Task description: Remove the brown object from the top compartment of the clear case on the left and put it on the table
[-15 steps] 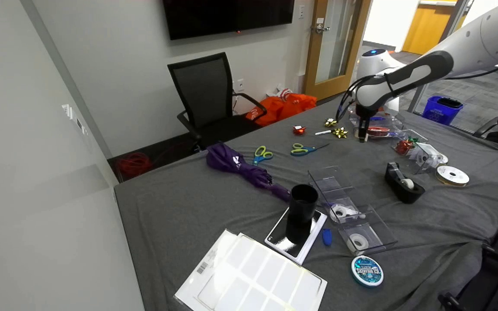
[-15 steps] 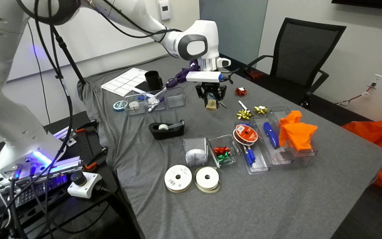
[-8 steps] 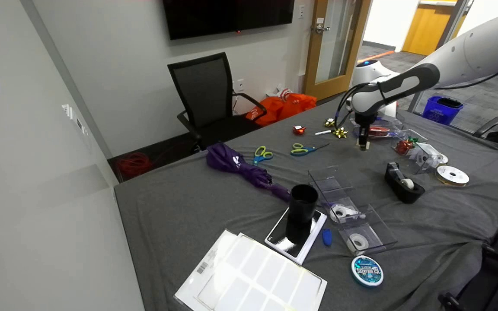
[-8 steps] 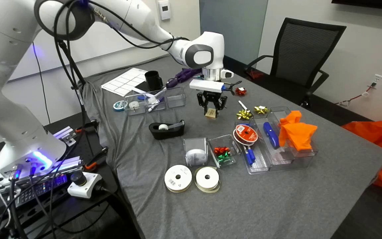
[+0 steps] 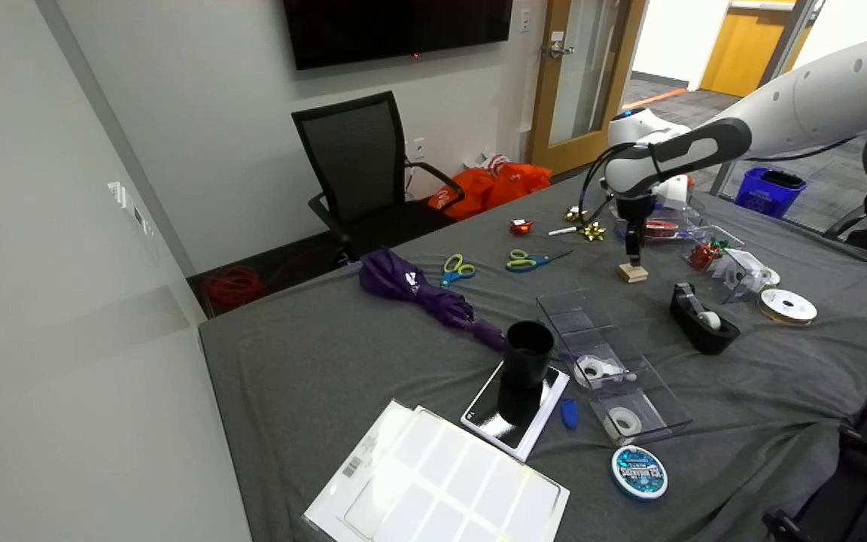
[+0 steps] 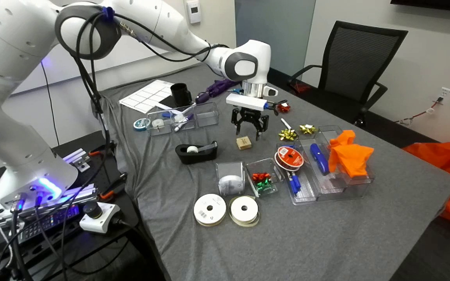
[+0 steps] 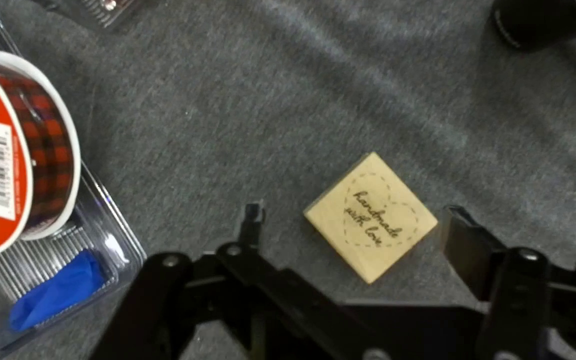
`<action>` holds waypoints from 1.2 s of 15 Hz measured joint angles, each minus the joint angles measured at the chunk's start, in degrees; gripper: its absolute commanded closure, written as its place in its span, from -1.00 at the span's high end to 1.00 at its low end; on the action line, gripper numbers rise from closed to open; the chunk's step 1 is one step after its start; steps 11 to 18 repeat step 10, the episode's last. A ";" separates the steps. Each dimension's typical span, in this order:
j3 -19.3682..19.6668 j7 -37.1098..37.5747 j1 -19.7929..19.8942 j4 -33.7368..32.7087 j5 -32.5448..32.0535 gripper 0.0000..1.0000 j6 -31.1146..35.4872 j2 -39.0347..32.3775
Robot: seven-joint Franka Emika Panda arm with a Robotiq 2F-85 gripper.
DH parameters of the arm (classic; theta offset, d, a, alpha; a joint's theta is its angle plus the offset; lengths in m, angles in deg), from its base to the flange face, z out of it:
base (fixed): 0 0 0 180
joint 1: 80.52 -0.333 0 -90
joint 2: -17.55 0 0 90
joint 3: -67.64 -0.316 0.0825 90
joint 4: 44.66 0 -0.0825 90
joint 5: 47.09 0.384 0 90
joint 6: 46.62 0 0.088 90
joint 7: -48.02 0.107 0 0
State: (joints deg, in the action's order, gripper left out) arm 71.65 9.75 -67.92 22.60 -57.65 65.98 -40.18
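the brown block (image 7: 370, 218) lies flat on the table (image 6: 326, 234), lettered face up, near the black tape dispenser (image 6: 197, 152) and apart from the clear case (image 7: 118, 235) at the left of the wrist view, perhaps the one the task means; your gripper (image 6: 248, 134) seems to hang close over the block, with its fingers (image 7: 470, 250) spread wide and clasping nothing; so the placing looks done, and the step in hand is likely a clean retreat; to do that well, don't squeeze the fingers; the tip at the right of the wrist view shows right beside a corner of the block, and whether it touches you can't tell, so a sideways move now could nudge it; rise straight up first, slowly, and watch that corner; if the block shifts with you, stop and settle it before lifting on; once the fingertips show well above the block in both exterior views, swing off; keep height over the gold bow (image 6: 287, 135) and the ribbon spool (image 7: 18, 155), since a low sweep that way could catch either; there should be no call to regrip or square up the block.
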 measured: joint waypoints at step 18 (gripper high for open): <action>-3.71 -6.98 1.90 1.99 1.22 1.00 15.12 3.68</action>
